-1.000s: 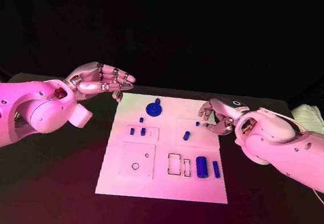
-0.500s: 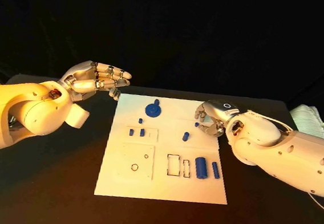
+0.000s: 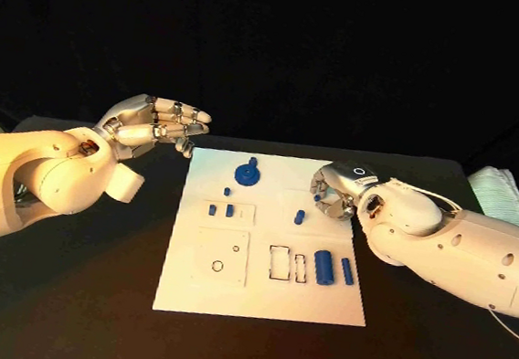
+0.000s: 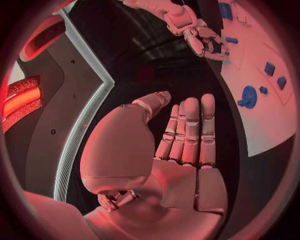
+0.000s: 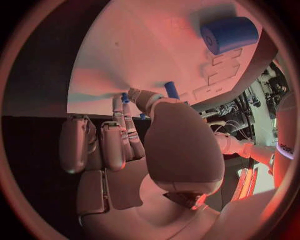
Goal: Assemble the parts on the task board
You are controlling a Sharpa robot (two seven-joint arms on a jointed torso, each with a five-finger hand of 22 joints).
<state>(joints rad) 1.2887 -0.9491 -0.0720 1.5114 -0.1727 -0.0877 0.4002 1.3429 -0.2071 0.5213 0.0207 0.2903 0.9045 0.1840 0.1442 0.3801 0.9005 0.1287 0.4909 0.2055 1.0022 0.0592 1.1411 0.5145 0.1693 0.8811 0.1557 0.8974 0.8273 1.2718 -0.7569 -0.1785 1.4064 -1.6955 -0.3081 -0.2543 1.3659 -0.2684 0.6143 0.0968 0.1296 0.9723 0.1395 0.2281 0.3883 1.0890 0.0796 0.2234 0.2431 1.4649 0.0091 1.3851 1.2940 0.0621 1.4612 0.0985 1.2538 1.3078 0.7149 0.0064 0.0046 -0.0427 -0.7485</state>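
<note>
Two hands hang over the black table, one at each side of the white board that lies flat in its middle. From above, the left hand is raised off the board's far left corner, palm sideways and holding nothing; its wrist camera shows what the overhead one blurs, the fingers straight and pressed side by side. The right hand sits low at the board's far right edge; from above I cannot tell what its fingers do, but its wrist camera shows them curled, with a small blue peg just past the thumb, contact unclear. On the board lie a blue gear, small pegs, and a fat cylinder beside outlined slots.
</note>
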